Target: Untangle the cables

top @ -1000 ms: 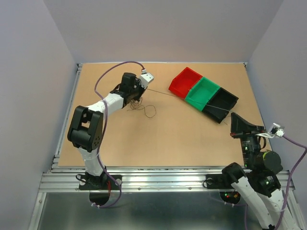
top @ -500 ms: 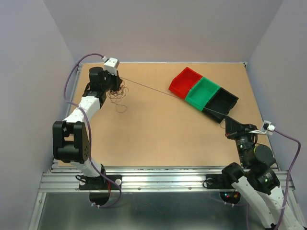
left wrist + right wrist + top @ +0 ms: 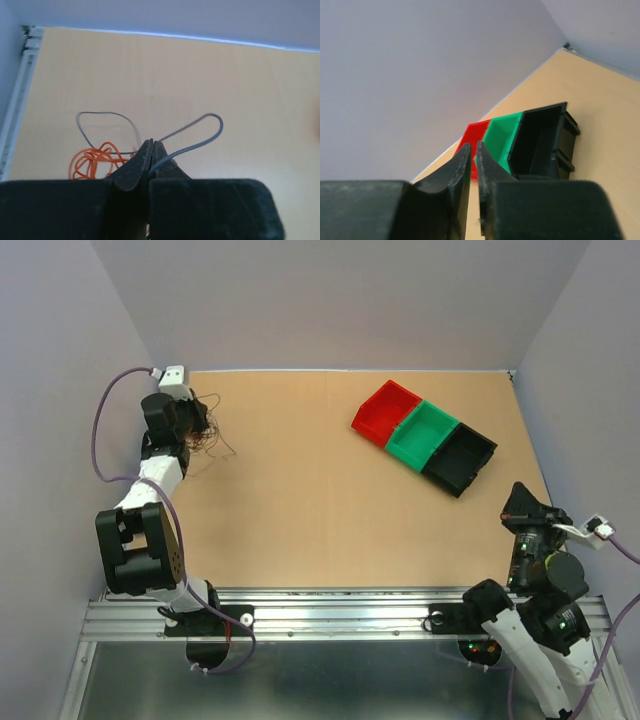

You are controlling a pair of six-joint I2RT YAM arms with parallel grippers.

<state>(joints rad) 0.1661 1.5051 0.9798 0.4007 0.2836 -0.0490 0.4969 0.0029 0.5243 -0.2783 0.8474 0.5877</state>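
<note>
Cables (image 3: 89, 161) bunched at ten o'clock, pinched by left gripper (image 3: 151, 146). Right gripper (image 3: 474, 149) at four o'clock, pressed together, empty. Untangling barely begun.

The cables hang bunched over the table's far left corner, from the left gripper (image 3: 151, 144). Three bins (image 3: 424, 437) stand touching in a row at far right. The right gripper (image 3: 473, 146) sits nearer, well apart from them.
</note>
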